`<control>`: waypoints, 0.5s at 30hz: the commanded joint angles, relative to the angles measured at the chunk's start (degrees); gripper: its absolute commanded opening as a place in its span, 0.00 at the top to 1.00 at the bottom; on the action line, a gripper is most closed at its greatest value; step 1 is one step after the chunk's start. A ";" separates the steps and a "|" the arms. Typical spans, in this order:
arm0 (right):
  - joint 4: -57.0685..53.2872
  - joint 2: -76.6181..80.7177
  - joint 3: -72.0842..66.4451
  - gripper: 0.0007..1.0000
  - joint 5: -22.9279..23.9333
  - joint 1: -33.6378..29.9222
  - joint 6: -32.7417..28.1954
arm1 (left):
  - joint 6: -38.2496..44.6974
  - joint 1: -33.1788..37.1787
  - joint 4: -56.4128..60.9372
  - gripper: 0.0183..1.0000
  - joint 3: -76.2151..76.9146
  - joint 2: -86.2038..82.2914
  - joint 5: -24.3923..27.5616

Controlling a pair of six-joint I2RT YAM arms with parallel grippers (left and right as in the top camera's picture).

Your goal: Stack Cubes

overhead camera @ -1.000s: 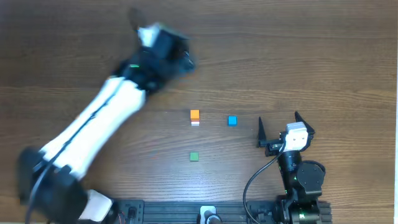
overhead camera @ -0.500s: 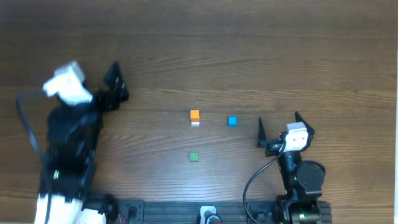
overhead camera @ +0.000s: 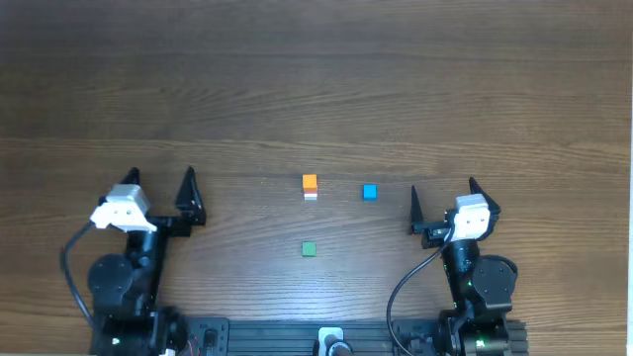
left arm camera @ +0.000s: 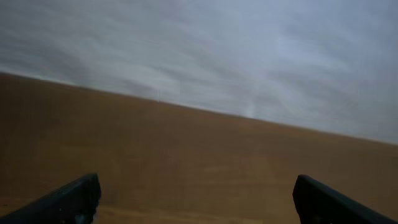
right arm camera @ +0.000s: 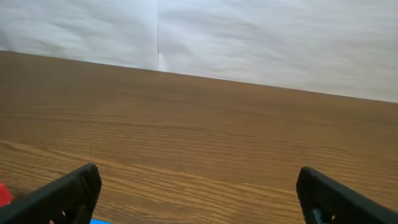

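Left arm has pulled back from its far reach over the upper worktop (overhead camera: 415,79) and now sits folded at its base. The left pincer (overhead camera: 160,180) is released, jaws spread wide and holding nothing. Right arm unchanged; the right pincer (overhead camera: 442,188) is likewise released and empty. Cubes have not shifted.

Positions, top view:
- orange cube (overhead camera: 310,182) sits on a red and a white cube (overhead camera: 310,196), a three-high stack near mid-worktop
- blue cube (overhead camera: 369,192) lies just beside the stack, on the right arm's side, apart from it
- green cube (overhead camera: 309,249) lies nearer the arm bases, in line with the stack, well apart

Judgement: three cubes stacked, two loose. Blue is closest to the right pincer.

Handling, judged from appearance: small, rigid, light blocks with flat faces and probably smooth sides. They should not deform under the jaws, but a skewed or off-centre pinch could twist one out. Take hold across two opposite side faces, at mid-height or slightly above, jaws square to the faces. The stack is narrow and looks easy to topple, so any added cube should be set down level and let go gently.
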 commanded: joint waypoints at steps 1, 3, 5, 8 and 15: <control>0.11 -0.33 -0.48 0.01 -0.48 -0.33 -0.07 | 3.78 0.42 2.32 0.01 -5.46 -4.98 2.12; 0.11 -0.33 -0.48 0.01 -0.46 -0.33 -0.07 | 5.97 0.42 3.72 0.01 -7.13 -6.01 2.47; 0.11 -0.33 -0.48 0.01 -0.46 -0.33 -0.07 | 8.68 0.42 3.52 0.00 -8.00 -6.71 2.91; 0.11 -0.33 -0.48 0.01 -0.48 -0.33 -0.04 | 11.82 0.42 3.58 0.00 -8.00 -6.73 2.91; 0.11 -0.33 -0.48 0.01 -0.48 -0.33 -0.07 | 14.71 0.42 -1.53 0.00 -8.00 -7.23 2.14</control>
